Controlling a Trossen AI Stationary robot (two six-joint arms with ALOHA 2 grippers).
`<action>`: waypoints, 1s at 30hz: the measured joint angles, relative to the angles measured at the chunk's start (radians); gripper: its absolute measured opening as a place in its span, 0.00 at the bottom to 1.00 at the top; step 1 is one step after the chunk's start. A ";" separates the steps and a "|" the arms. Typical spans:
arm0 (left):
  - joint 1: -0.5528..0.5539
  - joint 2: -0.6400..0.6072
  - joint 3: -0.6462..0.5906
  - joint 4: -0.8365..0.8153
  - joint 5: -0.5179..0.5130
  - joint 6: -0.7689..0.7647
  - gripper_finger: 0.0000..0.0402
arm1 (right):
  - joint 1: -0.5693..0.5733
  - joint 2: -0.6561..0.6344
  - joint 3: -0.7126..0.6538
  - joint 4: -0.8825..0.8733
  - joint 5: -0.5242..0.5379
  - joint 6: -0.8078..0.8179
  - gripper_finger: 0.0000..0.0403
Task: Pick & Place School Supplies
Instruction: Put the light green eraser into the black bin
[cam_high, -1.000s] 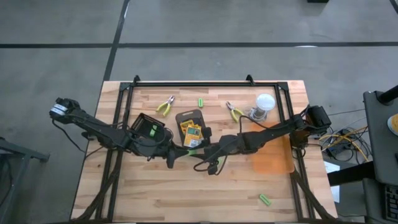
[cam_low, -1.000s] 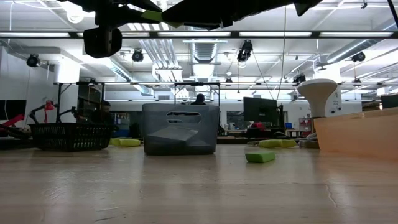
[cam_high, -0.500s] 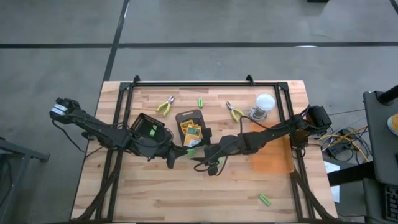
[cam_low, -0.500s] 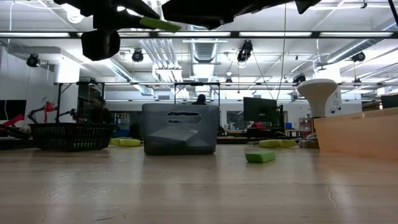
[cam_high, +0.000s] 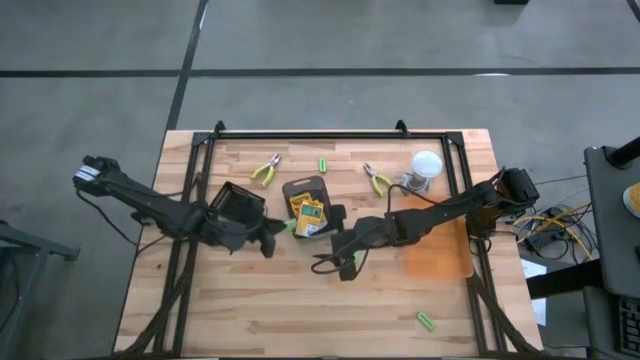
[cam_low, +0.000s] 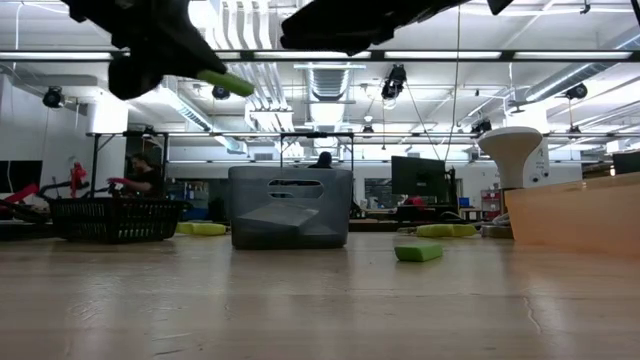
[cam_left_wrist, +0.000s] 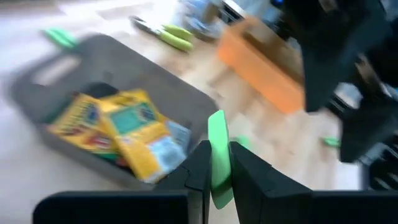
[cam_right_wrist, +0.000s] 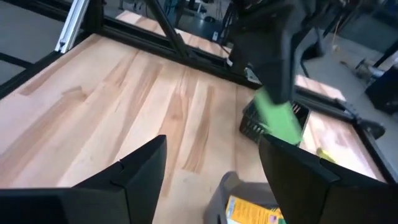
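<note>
From above, our left gripper pinches a green stick beside the grey tray, crayon boxes already inside. Wrist views confirm the pinch; our right gripper stands spread, empty. Pliers and other sticks remain.

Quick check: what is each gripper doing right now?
Left gripper: closed on a green stick.
Right gripper: open, holding nothing.
</note>
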 joint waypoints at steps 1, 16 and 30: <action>0.000 -0.017 0.000 -0.034 -0.024 -0.012 0.11 | 0.000 0.000 0.000 -0.001 0.000 0.011 0.63; 0.000 -0.118 0.000 -0.608 -0.142 -0.294 0.11 | 0.000 0.000 0.000 -0.004 -0.001 0.051 0.62; 0.000 -0.111 0.000 -0.887 -0.128 -0.302 0.16 | 0.000 0.000 -0.001 -0.005 -0.001 0.051 0.60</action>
